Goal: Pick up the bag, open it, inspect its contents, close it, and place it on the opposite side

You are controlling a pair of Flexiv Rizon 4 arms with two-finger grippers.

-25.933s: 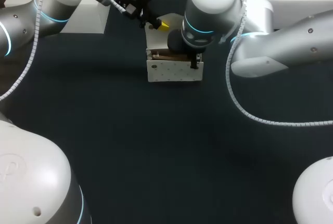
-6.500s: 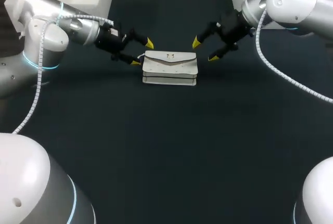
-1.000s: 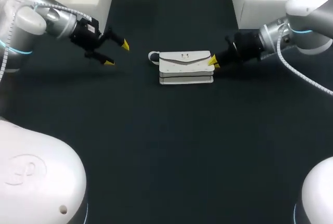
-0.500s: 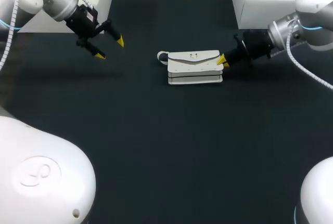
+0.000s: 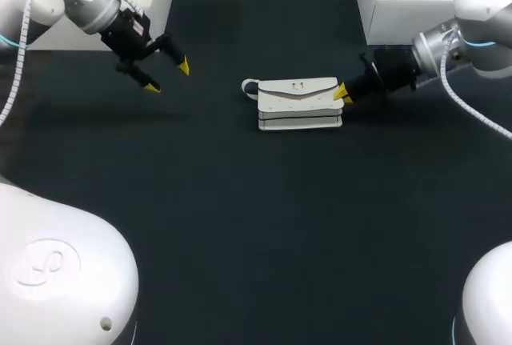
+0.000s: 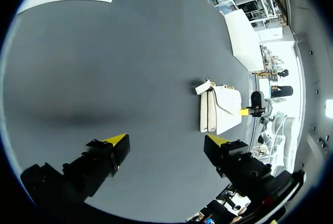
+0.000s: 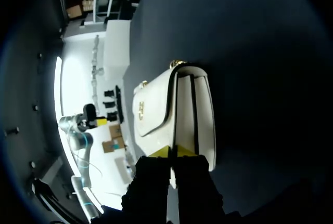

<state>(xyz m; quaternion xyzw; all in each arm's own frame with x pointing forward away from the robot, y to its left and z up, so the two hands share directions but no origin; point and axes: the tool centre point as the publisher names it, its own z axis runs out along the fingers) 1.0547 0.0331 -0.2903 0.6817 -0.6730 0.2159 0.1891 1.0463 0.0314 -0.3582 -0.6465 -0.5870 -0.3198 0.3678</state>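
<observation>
At the 12 o'clock side of the dark tabletop point(image 5: 240, 225), seen from the head camera, the white bag point(image 5: 300, 105) lies flat with its flap closed. A small strap loop point(image 5: 249, 87) sticks out of its 9 o'clock end. The right arm point(image 5: 448, 41) comes in from 2 o'clock. The right jaws are together, and their yellow fingertips point(image 5: 339, 93) pinch the bag's 3 o'clock end. The left arm point(image 5: 88, 1) enters from 10 o'clock. The left jaws stand apart and hold nothing, with their yellow tips point(image 5: 183, 65) at about 9 o'clock from the bag and well clear of it.

From the left wrist, the two fingertips point(image 6: 115, 140) are spread wide over bare tabletop point(image 6: 104, 68). The bag point(image 6: 225, 107) lies far ahead of them, toward their 1 o'clock, with the strap loop at its near end. One yellow tip of the right arm point(image 6: 244, 112) shows at the bag's far end.

From the right wrist, the two fingertips point(image 7: 163, 152) sit side by side with no visible gap, closed on the near end of the bag point(image 7: 156, 109). The bag's thin near edge is pinched between them. The bag stretches straight ahead at 12 o'clock, its flap closed and a gold clasp point(image 7: 140, 108) on the flap face. Dark tabletop point(image 7: 260, 78) lies beside it.
</observation>
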